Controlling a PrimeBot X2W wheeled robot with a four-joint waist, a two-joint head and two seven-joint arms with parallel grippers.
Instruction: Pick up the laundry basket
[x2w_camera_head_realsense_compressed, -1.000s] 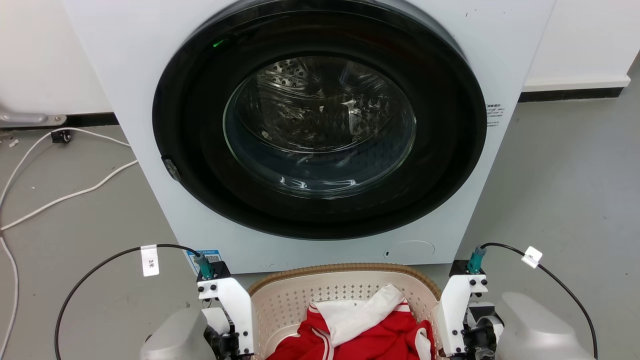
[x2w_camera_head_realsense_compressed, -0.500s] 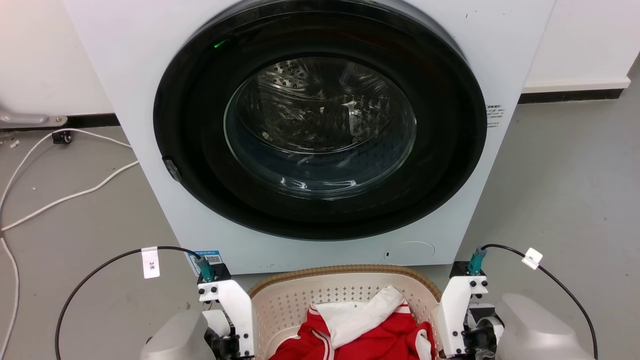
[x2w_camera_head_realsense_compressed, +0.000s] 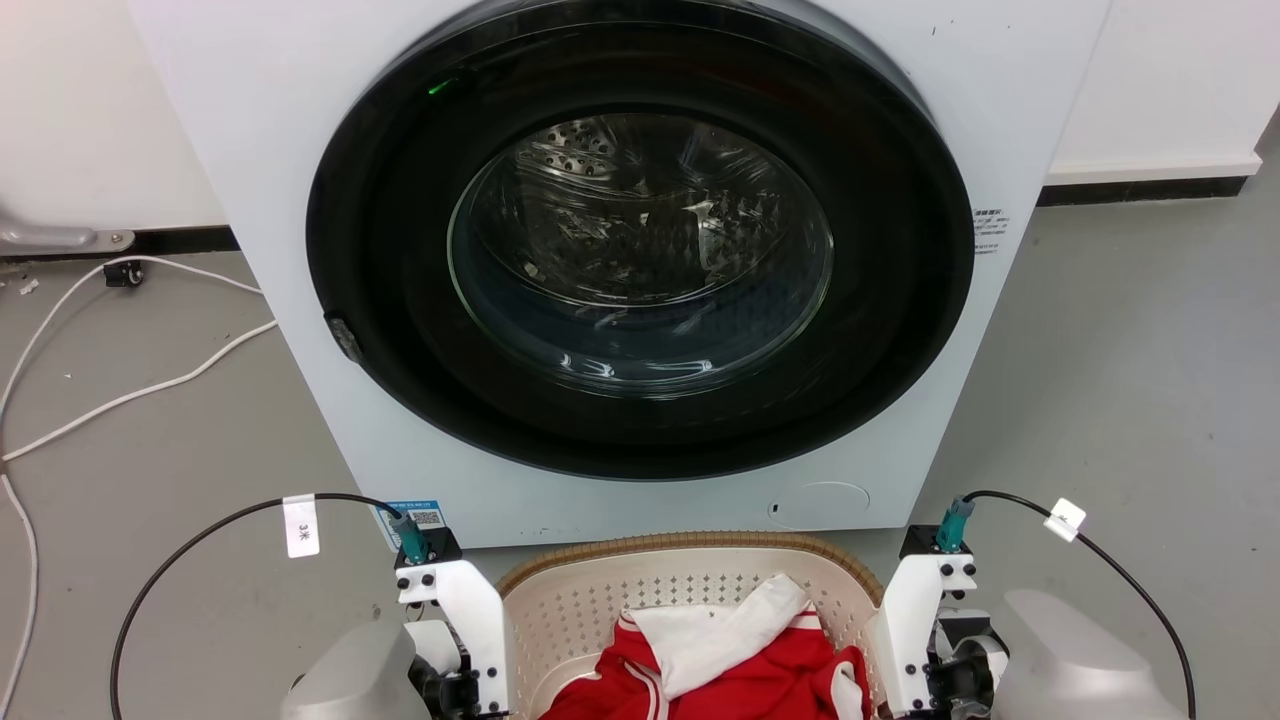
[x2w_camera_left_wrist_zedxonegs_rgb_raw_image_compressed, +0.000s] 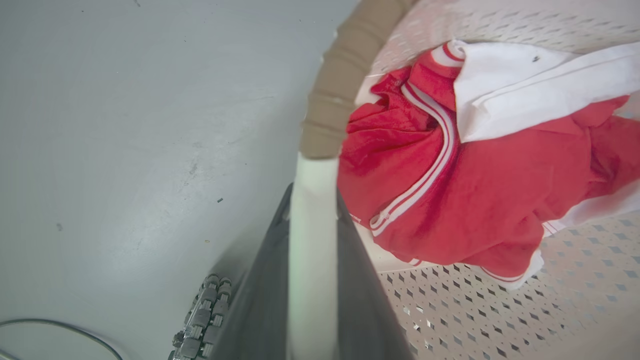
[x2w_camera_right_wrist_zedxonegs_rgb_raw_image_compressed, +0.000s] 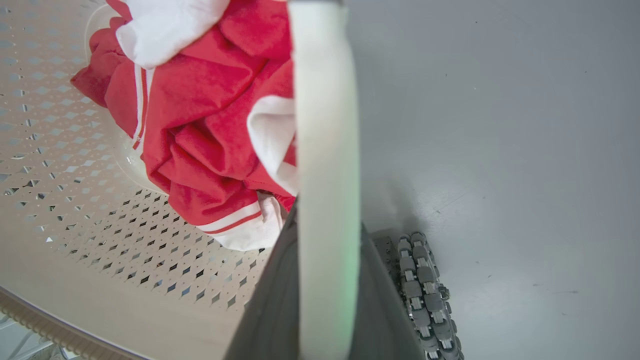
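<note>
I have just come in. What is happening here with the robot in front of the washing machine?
The robot is gripping the laundry basket from both sides. The left gripper is closed on its left handle, and the right gripper on its right handle. The basket holds a red and white garment and sits before the washing machine, whose door is shut. Whether the basket is off the grey floor cannot be told.

One laundry basket (x2w_camera_head_realsense_compressed: 690, 541), one washing machine (x2w_camera_head_realsense_compressed: 250, 150), two end effectors (x2w_camera_left_wrist_zedxonegs_rgb_raw_image_compressed: 313, 210) (x2w_camera_right_wrist_zedxonegs_rgb_raw_image_compressed: 327, 225).
</note>
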